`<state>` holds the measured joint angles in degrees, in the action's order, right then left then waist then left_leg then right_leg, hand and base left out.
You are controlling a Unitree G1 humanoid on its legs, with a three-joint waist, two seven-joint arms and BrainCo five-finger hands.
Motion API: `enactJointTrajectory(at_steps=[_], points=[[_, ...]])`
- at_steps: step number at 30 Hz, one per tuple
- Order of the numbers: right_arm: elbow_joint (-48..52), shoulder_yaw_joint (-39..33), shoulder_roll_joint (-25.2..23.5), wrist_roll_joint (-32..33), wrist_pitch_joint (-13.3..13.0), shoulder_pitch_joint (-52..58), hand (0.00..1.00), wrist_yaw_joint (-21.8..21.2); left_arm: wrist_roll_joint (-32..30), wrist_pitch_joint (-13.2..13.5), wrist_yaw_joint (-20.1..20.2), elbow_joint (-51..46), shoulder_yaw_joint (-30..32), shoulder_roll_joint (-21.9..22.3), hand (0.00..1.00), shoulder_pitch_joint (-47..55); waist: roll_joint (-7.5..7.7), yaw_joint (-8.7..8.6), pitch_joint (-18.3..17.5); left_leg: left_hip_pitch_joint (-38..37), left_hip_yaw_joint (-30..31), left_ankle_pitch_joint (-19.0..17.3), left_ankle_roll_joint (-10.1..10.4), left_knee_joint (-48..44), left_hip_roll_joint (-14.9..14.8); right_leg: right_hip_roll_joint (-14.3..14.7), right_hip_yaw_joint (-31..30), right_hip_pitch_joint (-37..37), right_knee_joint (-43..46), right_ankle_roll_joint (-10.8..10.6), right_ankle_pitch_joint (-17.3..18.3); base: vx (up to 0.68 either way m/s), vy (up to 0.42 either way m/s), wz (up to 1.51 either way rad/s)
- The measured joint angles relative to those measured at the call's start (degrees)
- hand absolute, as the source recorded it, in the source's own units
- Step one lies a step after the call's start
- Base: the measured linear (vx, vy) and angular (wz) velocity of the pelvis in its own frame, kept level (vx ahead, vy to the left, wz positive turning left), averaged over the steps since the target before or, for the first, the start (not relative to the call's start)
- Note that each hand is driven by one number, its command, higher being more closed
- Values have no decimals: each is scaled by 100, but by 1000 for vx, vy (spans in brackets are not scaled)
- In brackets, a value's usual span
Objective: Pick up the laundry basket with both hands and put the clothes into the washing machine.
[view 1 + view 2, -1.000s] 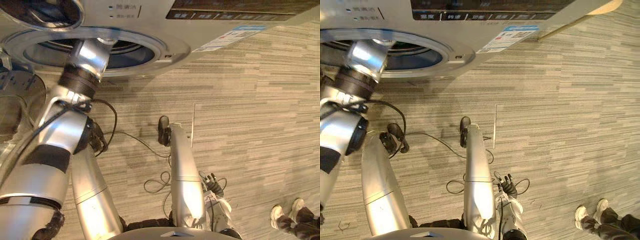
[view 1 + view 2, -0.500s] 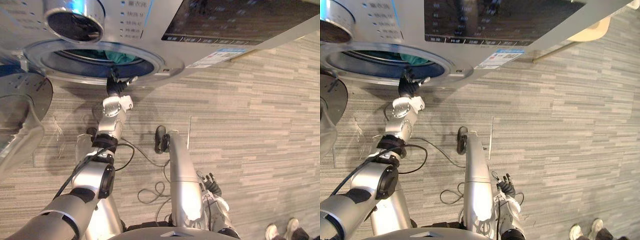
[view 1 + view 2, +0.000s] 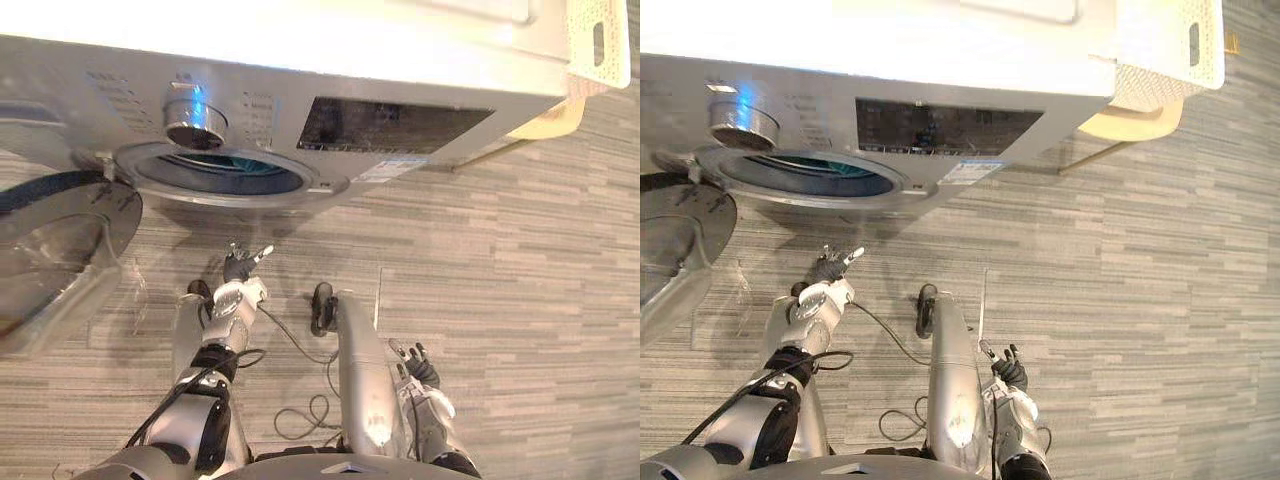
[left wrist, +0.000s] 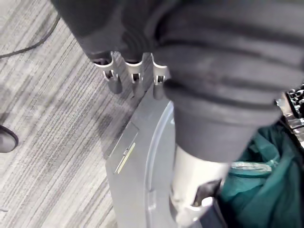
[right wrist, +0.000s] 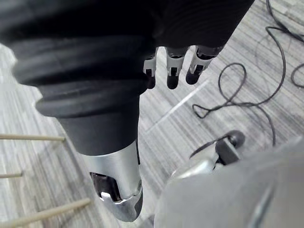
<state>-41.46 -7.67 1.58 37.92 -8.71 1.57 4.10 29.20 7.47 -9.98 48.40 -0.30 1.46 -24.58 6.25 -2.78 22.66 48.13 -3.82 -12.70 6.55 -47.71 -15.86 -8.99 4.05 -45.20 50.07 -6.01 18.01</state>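
Lying inside the front-opening drum [image 3: 170, 174], teal clothes [image 4: 256, 194]

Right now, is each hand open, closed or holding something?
Left hand: open, holding nothing.
Right hand: open, holding nothing.

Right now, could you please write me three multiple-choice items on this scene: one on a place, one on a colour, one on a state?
1. Where is the basket? A. on the floor B. on a chair C. by the washing machine's top right corner
2. What colour are the clothes inside it? A. teal B. red C. yellow
3. How is its door? A. shut B. open C. removed
Answers: 1 C, the basket sits up there; 2 A, teal cloth shows through the opening; 3 B, it is swung aside at the left.
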Motion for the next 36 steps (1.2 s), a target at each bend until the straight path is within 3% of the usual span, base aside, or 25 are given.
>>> enactJointTrajectory(at_steps=[2, 4, 7, 8, 11, 16, 19, 20, 21, 22, 23, 24, 25, 26, 27, 28, 29, 30, 31, 32, 34, 36], points=[[-6, 33, 5, -7, -2, 64, 0, -9, -49, 13, 66, -59, -173, -34, 0, 316, -21, 48, -96, -481, -94, 180, -11, 527, 113, -79, 92, 452, -431, -13, -111, 89, -29, 25], [-9, 29, 7, -13, -4, 222, 0, -15, -363, 35, 173, -74, -316, -97, 0, 705, -137, 112, -300, -964, -121, 378, -18, 1090, 235, -117, 229, 973, -931, -35, -240, 135, -23, 31], [-106, 7, -6, -303, 13, 425, 0, -30, -1473, 45, 220, -71, -248, -281, 0, 1376, -209, 211, -598, -1952, -276, 650, -4, 1988, 404, -190, 315, 1864, -1616, -76, -385, 139, -14, 19], [-149, -44, -8, -458, 24, 526, 0, -39, -1863, 33, 236, -37, -89, -274, 0, 1681, -305, 223, -817, -2258, -288, 753, 8, 2308, 459, -223, 428, 2193, -1887, -83, -433, 185, -19, 19], [-294, -288, -43, -676, 133, 750, 0, -49, -2212, 1, 329, 272, 521, -181, 0, 2357, -493, 268, -1391, -3138, -239, 1141, 33, 3314, 631, -306, 743, 3051, -2557, -129, -533, 166, -24, 37], [-578, -464, -87, -1049, 288, 726, 0, -254, -2283, -110, 472, 745, 1529, -56, 0, 2945, -693, 384, -1818, -3933, -66, 1503, 102, 4159, 650, -204, 1190, 4030, -3316, -132, -693, 114, -28, 31], [-784, -425, -75, -1135, 396, 576, 0, -274, -2253, -177, 494, 746, 1860, 23, 0, 3088, -652, 451, -1940, -3862, 43, 1821, 132, 4100, 710, -214, 1436, 4220, -3448, -50, -758, -20, -32, 46], [-884, -430, -161, -1136, 401, 398, 0, -281, -2238, -225, 492, 702, 2030, -6, 0, 2992, -558, 490, -1891, -3602, 10, 1262, -22, 3047, 691, -365, 1568, 4246, -3460, -17, -816, -44, 40, 24], [-924, -426, -142, -1136, 414, 332, 0, -281, -2185, -243, 489, 673, 2121, 34, 0, 2997, -579, 531, -1888, -3387, -44, 886, -117, 2041, 597, -364, 1544, 4243, -3390, -4, -840, -69, 109, -6], [-901, -421, -89, -1136, 422, 244, 0, -276, -2152, -271, 490, 684, 2172, 94, 0, 3013, -686, 578, -1887, -3248, -80, 597, -135, 461, 383, -367, 1500, 4325, -3247, 6, -849, -104, 163, -23], [-909, -420, -4, -1134, 427, 231, 0, -268, -2155, -287, 524, 688, 2116, 137, 0, 3125, -828, 571, -1970, -3272, -61, 695, -208, -431, 183, -378, 1441, 4331, -3140, -10, -859, -132, 265, -24], [-909, -419, 61, -1132, 428, 199, 0, -267, -2156, -294, 536, 692, 2005, 151, 0, 3105, -910, 555, -2021, -3362, -29, 959, -330, -586, 62, -378, 1380, 4306, -3119, -80, -899, -115, 320, -3], [-958, -453, 128, -1068, 452, 104, 0, -247, -2186, -304, 538, 760, 1887, 103, 0, 3080, -1016, 477, -2020, -3392, -171, 855, -388, -346, 262, -399, 1358, 4289, -3207, -122, -1006, -95, 236, 10], [-1043, -441, 111, -1051, 489, 34, 0, -244, -2193, -304, 537, 782, 1806, 20, 0, 3043, -888, 431, -2015, -3465, -165, 849, -393, -80, 415, -428, 1275, 4277, -3354, -48, -1026, -129, 119, 20], [-1272, -375, 44, -918, 532, -107, 0, -248, -2217, -317, 506, 867, 1728, -190, 0, 2944, -459, 396, -2102, -3789, -15, 633, -311, 580, 719, -448, 961, 4202, -3756, 210, -1182, -135, 17, 12], [-1353, -387, 28, -816, 507, -179, 0, -255, -2231, -343, 461, 888, 1669, -265, 0, 2875, -510, 396, -2039, -3838, 112, 419, -292, 299, 624, -437, 955, 4224, -3931, 64, -1460, -181, 168, 2], [-1368, -407, 99, -787, 501, -370, 0, -227, -2275, -378, 402, 886, 1457, -248, 0, 2796, -737, 399, -1926, -4154, 416, 221, -137, 606, 355, -291, 977, 4198, -3889, -60, -1571, -117, 231, 8], [-1376, -437, 157, -789, 501, -489, 0, -224, -2277, -384, 377, 885, 1228, -213, 0, 2700, -872, 329, -1778, -4603, 571, -134, 252, 1275, 396, -264, 1008, 4193, -3779, -90, -1600, -127, 308, 19], [-1382, -448, 186, -789, 501, -529, 0, -222, -2277, -391, 367, 869, 1040, -206, 0, 2622, -879, 254, -1732, -4728, 563, -312, 241, 1563, 457, -284, 1050, 4188, -3761, -129, -1642, -150, 248, 60], [-1416, -413, 154, -789, 512, -520, 0, -225, -2257, -391, 293, 728, 600, -230, 0, 2502, -769, 173, -1777, -4737, 559, -443, 200, 1898, 614, -463, 1095, 4103, -3761, -111, -1705, -194, 296, 74], [-1481, -350, 11, -776, 512, -513, 0, -223, -2132, -327, 251, 354, -20, -294, 0, 2405, -718, 165, -1774, -4661, 640, -504, 162, 2097, 739, -625, 1185, 4091, -3838, -89, -1892, -221, 254, 68], [-1565, -319, -131, -599, 500, -513, 0, -220, -1973, -191, 247, -131, -491, -379, 0, 2343, -640, 167, -1851, -4454, 908, -545, 143, 2310, 867, -752, 1429, 4106, -4004, -210, -2134, -232, 126, 65]])
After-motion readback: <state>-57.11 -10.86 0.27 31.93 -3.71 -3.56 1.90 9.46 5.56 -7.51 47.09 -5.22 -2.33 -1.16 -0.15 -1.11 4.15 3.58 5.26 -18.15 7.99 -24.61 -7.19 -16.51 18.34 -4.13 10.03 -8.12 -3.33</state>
